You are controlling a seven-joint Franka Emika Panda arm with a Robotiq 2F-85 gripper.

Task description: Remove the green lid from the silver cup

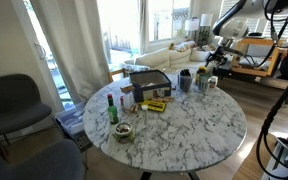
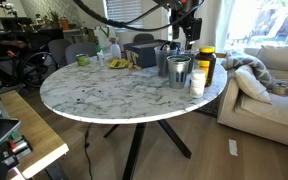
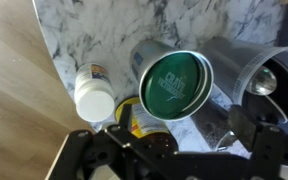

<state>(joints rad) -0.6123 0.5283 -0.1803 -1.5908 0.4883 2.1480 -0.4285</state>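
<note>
In the wrist view the round green lid (image 3: 176,83) sits on the mouth of the silver cup (image 3: 142,55), seen from above. My gripper (image 3: 174,138) is open and empty. It hovers above the cup, with one finger low on the left and the other low on the right of the picture, touching nothing. In an exterior view the gripper (image 2: 184,30) hangs over the silver cup (image 2: 179,72) near the table's edge. In an exterior view it (image 1: 216,55) is above the group of cups at the far side.
A darker grey open cup (image 3: 256,80) stands right next to the lidded one. A white bottle (image 3: 92,95) and a yellow-labelled jar (image 3: 134,118) stand close on the table-edge side. Farther off are a dark box (image 1: 149,85), a green bottle (image 1: 112,108) and a small bowl (image 1: 122,131).
</note>
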